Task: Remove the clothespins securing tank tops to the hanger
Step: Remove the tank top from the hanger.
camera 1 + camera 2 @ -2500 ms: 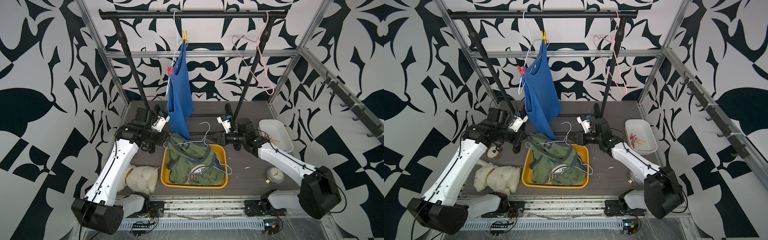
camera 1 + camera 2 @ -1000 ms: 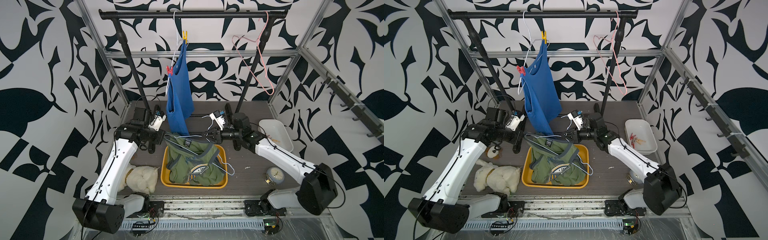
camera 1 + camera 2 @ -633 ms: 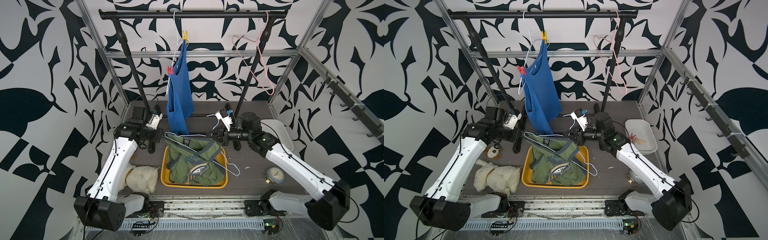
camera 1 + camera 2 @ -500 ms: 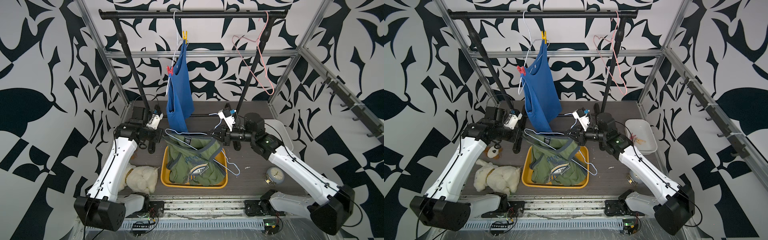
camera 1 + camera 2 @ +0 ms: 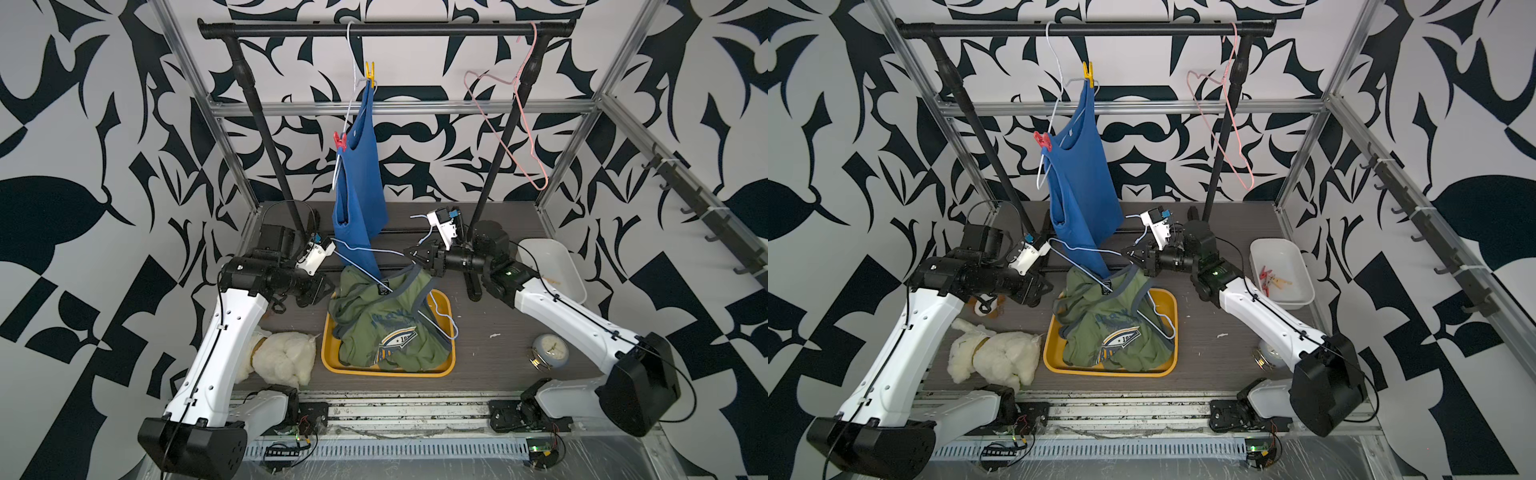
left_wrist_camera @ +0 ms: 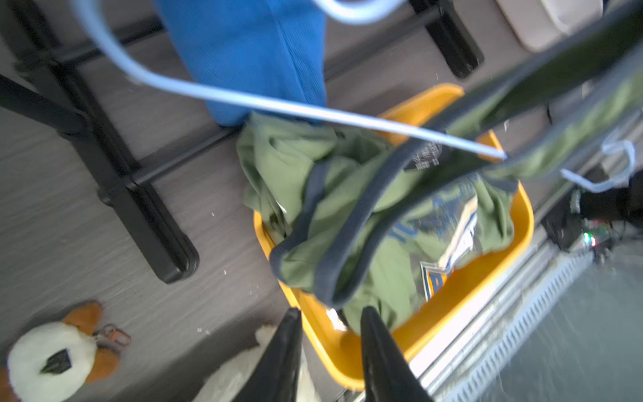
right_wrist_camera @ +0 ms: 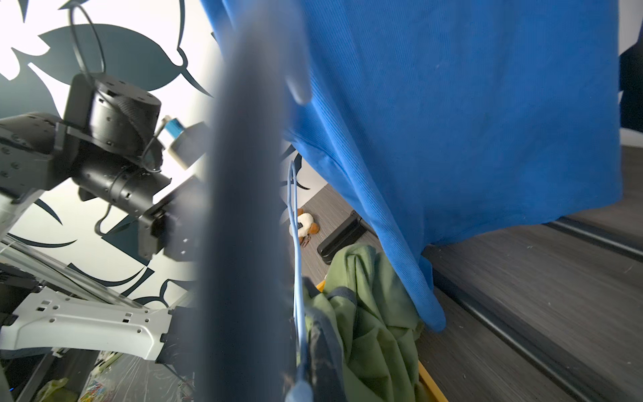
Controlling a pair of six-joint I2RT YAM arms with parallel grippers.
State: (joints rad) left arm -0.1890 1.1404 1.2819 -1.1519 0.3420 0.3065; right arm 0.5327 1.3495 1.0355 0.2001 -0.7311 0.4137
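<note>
Over tray [image 5: 386, 371] | olive tank top [image 5: 374, 328] crumpled, grey-blue trim | right fingers [image 5: 417, 252] clench hanger [image 6: 348, 120] | left fingers [image 6: 283, 355] parted

Left tool [image 6: 327, 315] parted, right [image 5: 410, 254] seemingly clamped

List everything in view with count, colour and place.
clothes rail: one, black, at the back.
blue tank top: one, bright blue, on the white hanger on the rail.
clothespins on it: two, yellow upper strap, red lower.
pink hanger: one, bare, on the rail.
olive tank top: one, grey-blue trim, heaped in the yellow tray.
light-blue hanger: at least one, caught in it.
white bin: one, right of the tray, holding red and wooden clothespins.
plush animal: one, white, left of the tray.
plush keychain: one, white and orange, near the rail's foot.
alarm clock: one, pale, front right.
left gripper: black, open, empty.
right gripper: black, shut on the light-blue hanger.
</note>
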